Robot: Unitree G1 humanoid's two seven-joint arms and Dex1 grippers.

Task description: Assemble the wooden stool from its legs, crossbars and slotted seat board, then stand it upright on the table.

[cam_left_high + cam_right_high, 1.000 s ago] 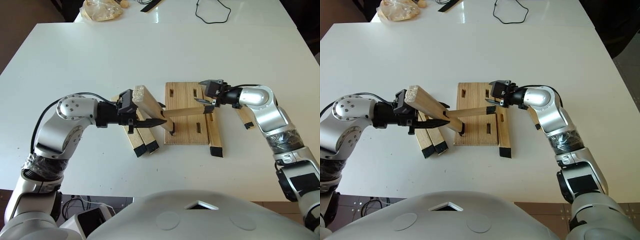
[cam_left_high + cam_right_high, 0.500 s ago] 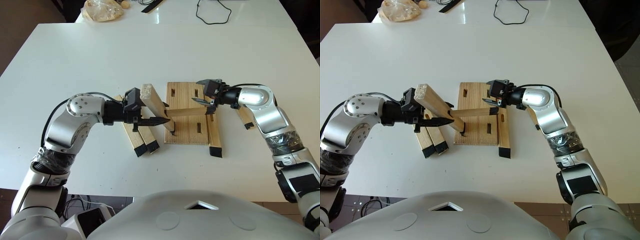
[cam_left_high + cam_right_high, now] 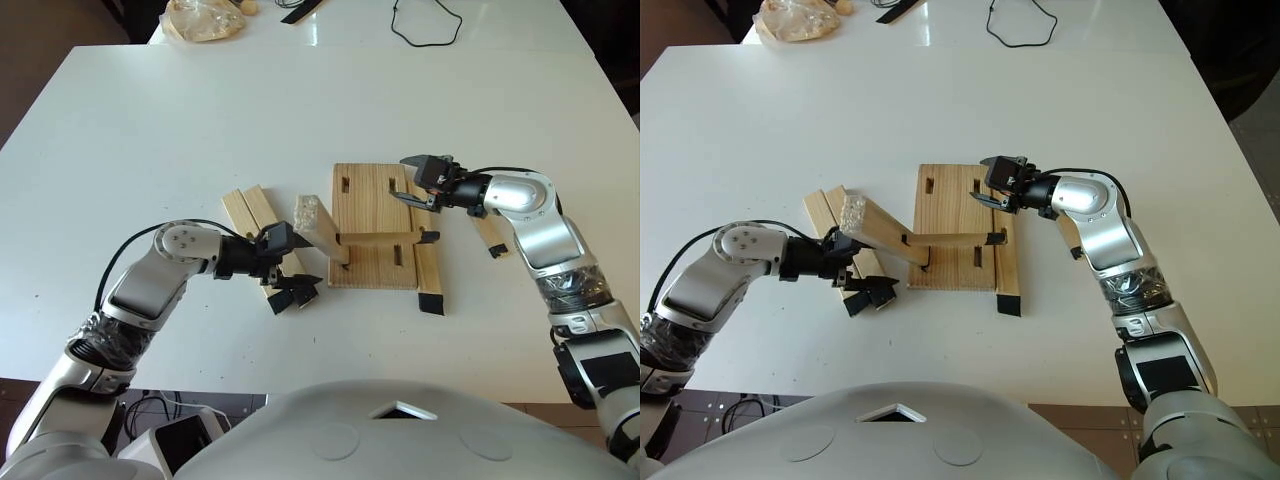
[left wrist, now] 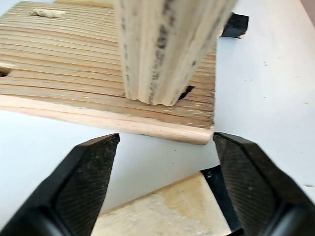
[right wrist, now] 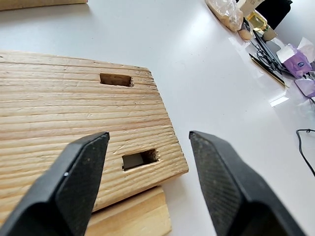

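Note:
The slotted seat board (image 3: pixel 370 200) lies flat mid-table. One leg (image 3: pixel 318 225) leans in its near-left slot, and a crossbar (image 3: pixel 385 237) joined to the leg runs right across the board. My left gripper (image 3: pixel 296 287) is open and empty just left of that leg, low over the near ends of two loose legs (image 3: pixel 250 215). In the left wrist view the leg (image 4: pixel 162 44) meets the board (image 4: pixel 74 73) ahead of the open gripper (image 4: pixel 165 147). My right gripper (image 3: pixel 408 180) hovers open over the board's far right part (image 5: pixel 59 113).
Another leg (image 3: pixel 428 275) with a black tip lies along the board's right edge, and one more (image 3: pixel 492 238) lies under my right forearm. A plastic bag (image 3: pixel 205 18) and a black cable (image 3: pixel 425 25) sit on the far table.
My left gripper let go of the leg and drew back toward me, lower. The leg with its crossbar now rests in the slot. My right gripper stayed open and hardly moved.

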